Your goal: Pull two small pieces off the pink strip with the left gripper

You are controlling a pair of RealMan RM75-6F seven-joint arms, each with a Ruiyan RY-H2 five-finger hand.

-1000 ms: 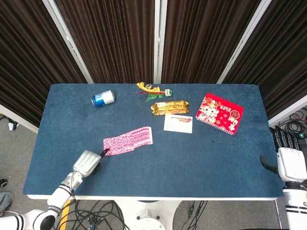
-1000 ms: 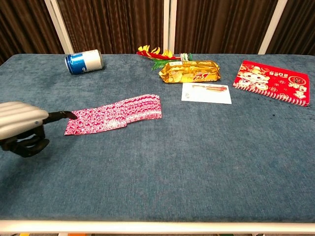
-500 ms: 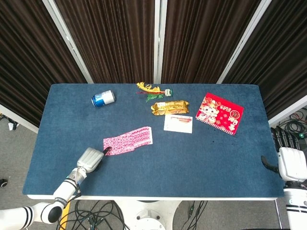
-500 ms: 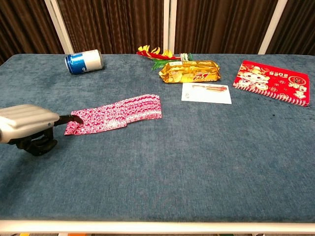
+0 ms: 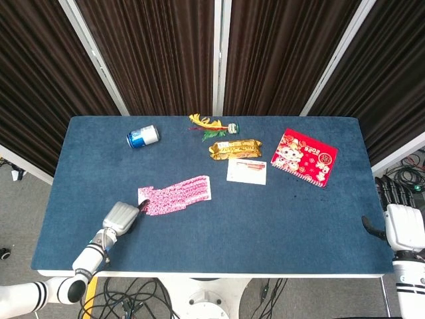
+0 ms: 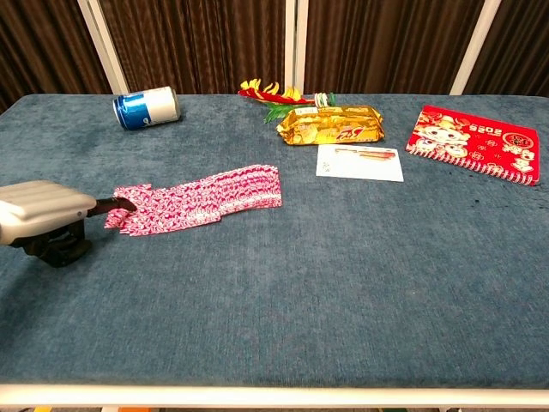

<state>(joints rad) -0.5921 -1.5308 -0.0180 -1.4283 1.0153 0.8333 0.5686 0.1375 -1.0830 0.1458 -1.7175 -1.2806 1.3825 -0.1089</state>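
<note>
one hand [image 6: 43, 219] (left) at strip's [image 6: 202, 197] end

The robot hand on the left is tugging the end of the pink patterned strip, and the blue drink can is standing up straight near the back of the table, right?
Not quite. The blue drink can lies on its side, as the chest view shows. The rest holds: the left robot hand is at the end of the pink patterned strip.

Curtained lab, cables [image 5: 133, 292] underfoot

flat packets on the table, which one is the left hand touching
The pink strip; the left hand touches its near-left end. The gold packet and red notebook lie far off, untouched.
</note>
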